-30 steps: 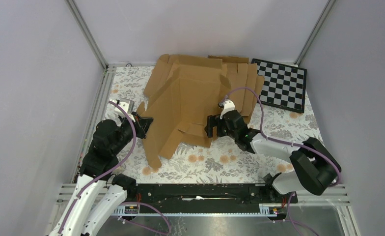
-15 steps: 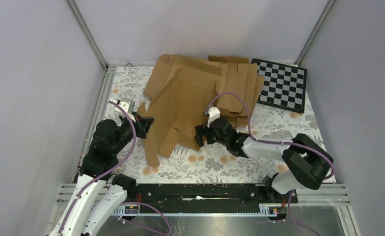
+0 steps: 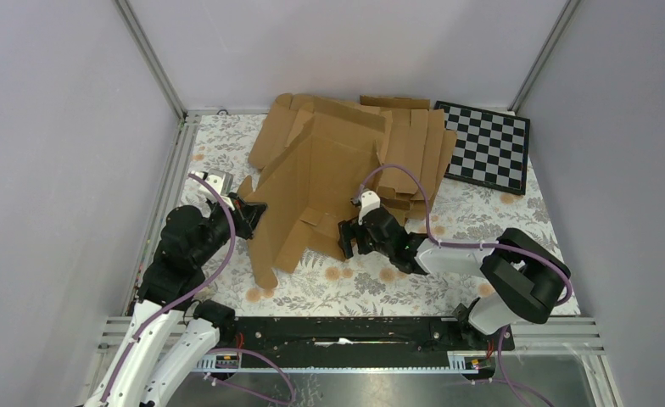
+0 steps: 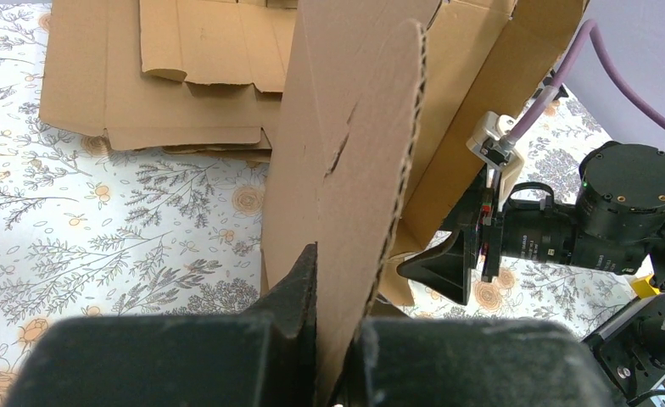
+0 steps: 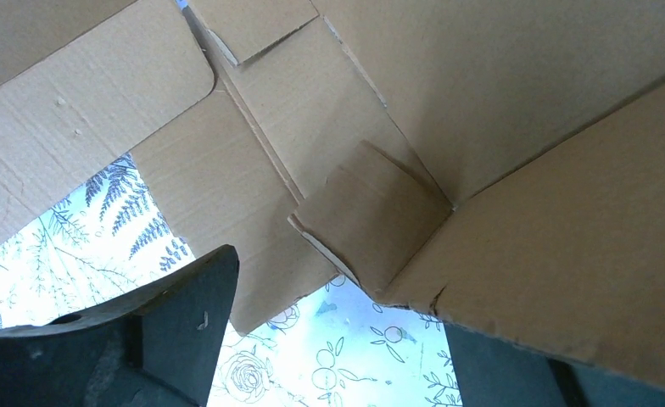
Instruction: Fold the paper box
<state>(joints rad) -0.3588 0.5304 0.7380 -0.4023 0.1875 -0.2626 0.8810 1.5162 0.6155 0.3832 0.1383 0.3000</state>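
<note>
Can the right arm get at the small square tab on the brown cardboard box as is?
Likely yes: the right arm's fingers stand open just before the small square tab of the plain brown cardboard box, nothing between. The left arm's fingers pinch the box's edge, steadying it.

no legible text, no labels or brands, no numbers, no signs

The right pincer [image 3: 347, 240] has slid leftward, still open at the paper box [image 3: 316, 180].
</note>
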